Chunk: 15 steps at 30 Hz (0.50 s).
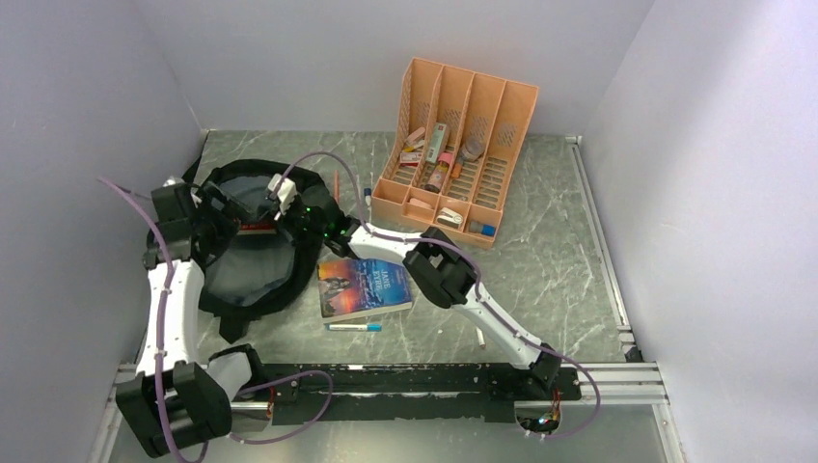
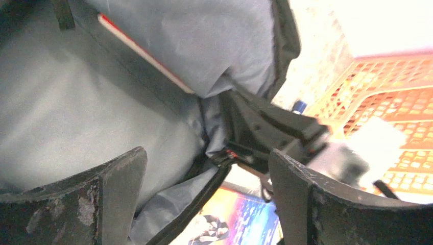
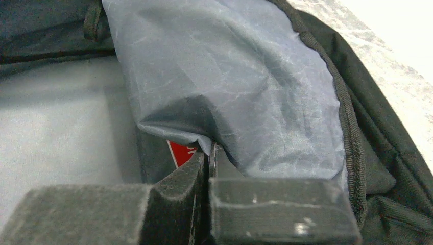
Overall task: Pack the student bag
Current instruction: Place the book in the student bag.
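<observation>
Student bag [image 1: 246,275] at the left of the table [image 1: 559,251], lying flat, mouth wide open. Holds one red-edged flat item [image 2: 143,53] in the inner sleeve already; an early stage, by the look of it. Right gripper [image 3: 209,153] clenched on a fold of grey lining [image 3: 230,76], apparently to spread the mouth. Left gripper [image 2: 207,158] released, empty, poised over the opening. Left to pack, probably: paperback [image 1: 365,286] and pen [image 1: 354,327] just beside, perhaps small things from the orange organizer [image 1: 521,101].
</observation>
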Available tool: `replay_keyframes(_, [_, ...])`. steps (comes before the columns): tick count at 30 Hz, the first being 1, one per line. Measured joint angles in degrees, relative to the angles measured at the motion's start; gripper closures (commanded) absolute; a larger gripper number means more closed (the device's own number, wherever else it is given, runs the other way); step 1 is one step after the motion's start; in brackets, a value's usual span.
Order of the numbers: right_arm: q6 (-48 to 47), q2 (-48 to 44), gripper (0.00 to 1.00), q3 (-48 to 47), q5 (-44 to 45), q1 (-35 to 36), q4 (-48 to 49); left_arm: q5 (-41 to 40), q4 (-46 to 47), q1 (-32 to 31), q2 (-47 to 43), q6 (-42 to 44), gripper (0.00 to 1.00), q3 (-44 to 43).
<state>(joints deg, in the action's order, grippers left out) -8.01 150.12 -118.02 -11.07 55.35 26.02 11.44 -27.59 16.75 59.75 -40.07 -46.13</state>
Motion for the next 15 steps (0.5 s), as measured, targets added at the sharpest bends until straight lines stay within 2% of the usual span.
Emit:
replay_keyframes(3, [-0.87, 0.55, 0.82, -0.48, -0.61, 0.0, -0.96, -2.49, -2.43, 0.09, -1.64, 0.13, 0.08, -4.33])
replay_keyframes(7, [-1.14, 0.17, 0.66, 0.09, -2.03, -0.02, -1.07, -1.86, -2.69, 0.09, -2.86, -0.81, 0.09, -5.66])
replay_keyframes(13, [-0.46, -5.11, 0.42, 6.51, -2.64, -0.28, -1.92, -0.76, -3.78, 0.09, -2.23, -3.43, 0.08, -7.3])
replay_keyframes(15, [0.02, -7.85, 0.38, 8.48, -2.45, -0.55, -2.62, -0.96, -4.28, 0.09, -2.03, -3.87, 0.08, -9.55])
